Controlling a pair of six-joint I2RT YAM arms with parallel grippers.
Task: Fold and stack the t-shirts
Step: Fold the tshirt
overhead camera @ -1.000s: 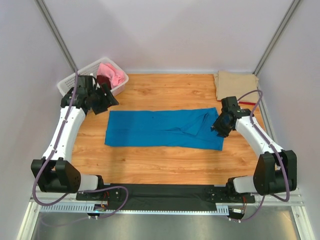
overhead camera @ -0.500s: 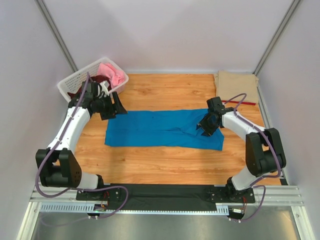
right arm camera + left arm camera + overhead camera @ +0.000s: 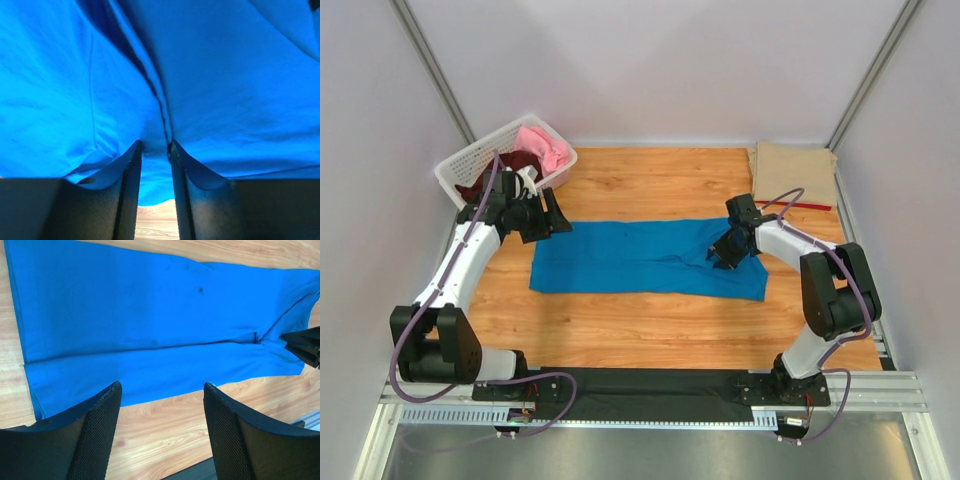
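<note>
A bright blue t-shirt point(image 3: 640, 258) point(image 3: 150, 315) point(image 3: 225, 75) lies flat as a long band across the middle of the wooden table. My left gripper point(image 3: 553, 216) point(image 3: 162, 385) hangs open and empty above the shirt's left end. My right gripper point(image 3: 723, 252) point(image 3: 156, 145) presses its tips down on the creased right part. Its jaws are open only a narrow gap, with a ridge of blue cloth and a seam between the tips. A tan t-shirt point(image 3: 795, 168) lies folded at the back right on a red one point(image 3: 798, 206). Pink point(image 3: 542, 148) and dark maroon point(image 3: 478, 187) shirts fill the basket.
The white lattice basket point(image 3: 453, 170) stands at the back left, just behind my left arm. A black strip point(image 3: 650, 380) runs along the table's near edge between the arm bases. White walls close in both sides and the back.
My left gripper has come down a little over the blue shirt's left end. My right gripper has moved left and further onto the shirt, its jaws a little narrower.
</note>
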